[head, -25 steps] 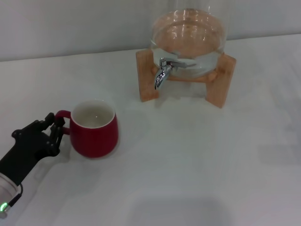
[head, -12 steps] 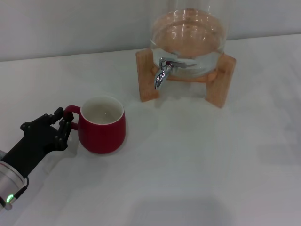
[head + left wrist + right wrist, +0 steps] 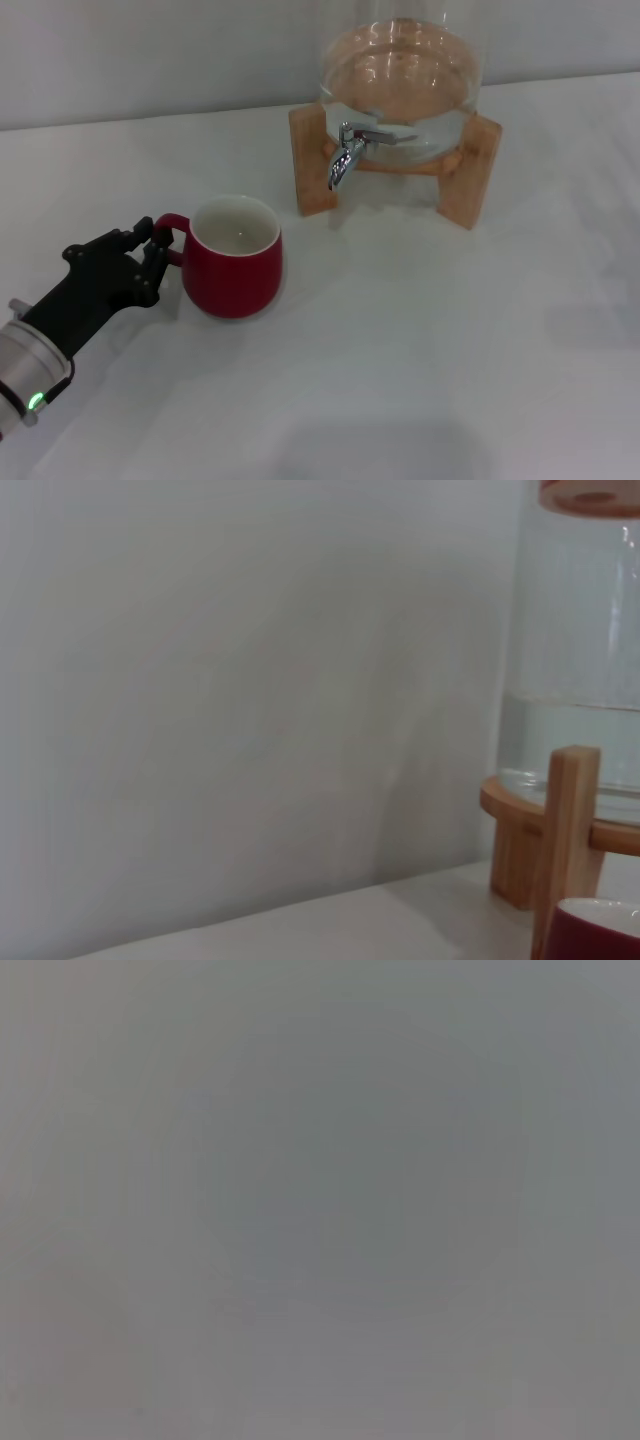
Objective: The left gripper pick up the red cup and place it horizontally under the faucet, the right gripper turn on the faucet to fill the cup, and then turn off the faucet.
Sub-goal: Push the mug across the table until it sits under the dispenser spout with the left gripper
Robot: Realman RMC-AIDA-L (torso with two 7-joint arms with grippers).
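Observation:
The red cup (image 3: 235, 262) stands upright on the white table, its white inside showing and its loop handle turned toward the left. My left gripper (image 3: 155, 250) is shut on that handle, its black claw reaching in from the lower left. The chrome faucet (image 3: 345, 152) juts from the glass water jar (image 3: 400, 70) in its wooden stand (image 3: 310, 160), up and to the right of the cup, spout pointing down. A corner of the red cup (image 3: 598, 932) shows in the left wrist view, before the wooden stand (image 3: 565, 830). My right gripper is out of view.
The jar on its stand sits at the back of the table (image 3: 420, 350), close to the wall (image 3: 150, 50). Open table surface lies between the cup and the stand, and across the whole right and front.
My left gripper has carried the cup by its handle to the right and a little toward the jar. The cup has stayed upright.

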